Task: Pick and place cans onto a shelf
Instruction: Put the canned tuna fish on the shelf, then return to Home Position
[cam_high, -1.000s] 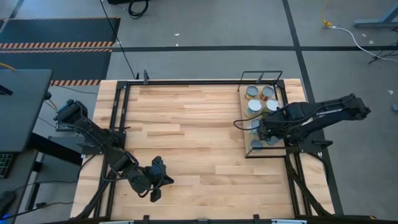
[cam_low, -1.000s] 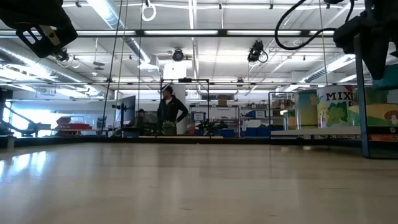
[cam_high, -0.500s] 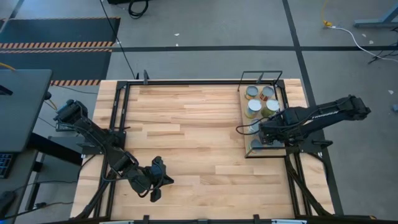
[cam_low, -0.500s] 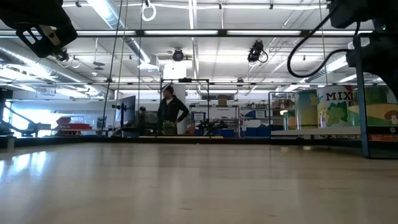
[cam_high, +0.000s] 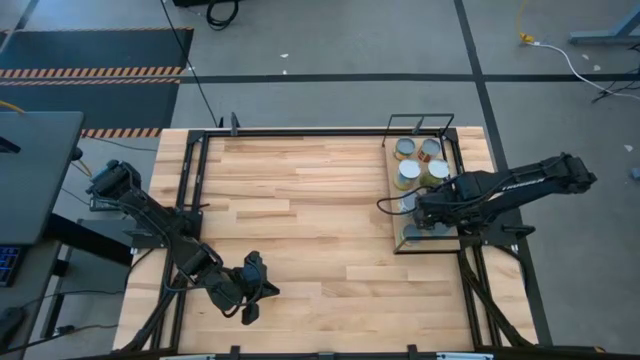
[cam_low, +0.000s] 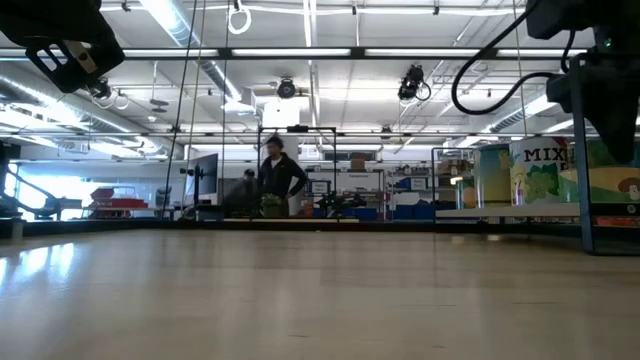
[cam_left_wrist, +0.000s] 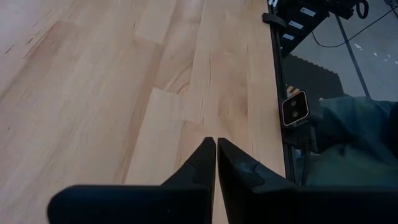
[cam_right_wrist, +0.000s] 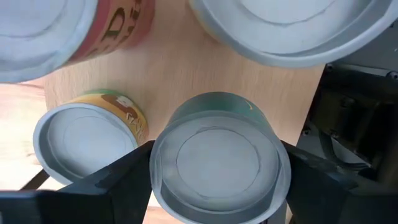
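The shelf, a brown board in a black wire frame, lies along the table's right side. Several cans with silver tops stand on its far half. My right gripper hangs over the shelf's near half, shut on a green-labelled can. A yellow-labelled can stands on the board right beside it. A red-labelled can and another can stand just beyond. My left gripper is shut and empty over the table's near left part, and its own view shows bare planks below. My right gripper pinches the green-labelled can by its round side wall just under the top rim, one finger on each side. The fingers come from above, pointing down. The can stays upright over the shelf board; I cannot tell whether its base rests on the board.
The black wire frame rises at the shelf's far end. Black rails run along the table's edges. The broad middle of the pale plank tabletop is bare. A person stands far off in the room behind.
My right gripper has gone a little toward the table's near edge along the shelf, and downward, over the first half second. It now covers the shelf's near part and has kept almost still since.
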